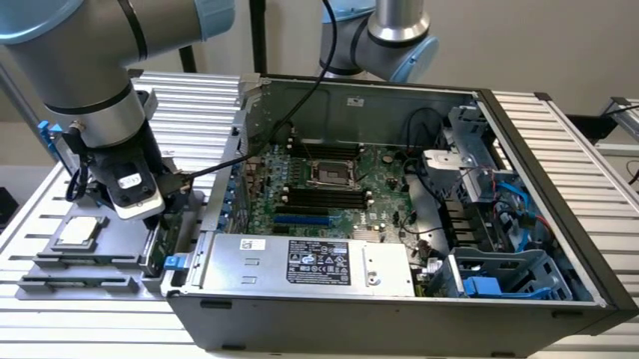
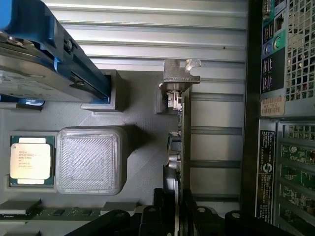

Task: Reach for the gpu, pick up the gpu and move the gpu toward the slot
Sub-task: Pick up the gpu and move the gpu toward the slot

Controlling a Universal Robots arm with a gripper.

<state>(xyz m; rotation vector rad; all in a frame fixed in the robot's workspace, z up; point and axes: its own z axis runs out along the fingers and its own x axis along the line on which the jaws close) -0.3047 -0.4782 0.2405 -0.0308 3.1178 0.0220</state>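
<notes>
In the exterior view the arm comes down at the exterior view's left, and its end effector is low over a grey holder on the slatted metal bench. The holder lies just beside the open computer case. The gpu stands on its thin edge in the side of the holder nearest the case. What shows of it is a narrow green strip under the end effector. Its long axis runs alongside the case's outer wall, from the front of the scene toward the back. A small square silver chip lies flat in the holder on the side of the end effector away from the case. Inside the case the green motherboard lies open to view.

In the wrist view the gpu is seen edge-on as one slim line. Its long axis leads straight away from the end effector to its silver end bracket, so the bracket end points away from the wrist. The card lies parallel to the case's perforated rear panel, with bare bench between them. The end effector sits astride the card at the end opposite the bracket — whether it is clenched on the card or released cannot be told. The card is seated in the holder's groove. The chip lies well apart from it, and a hard drive in a blue frame leans in the holder beyond the chip.
</notes>
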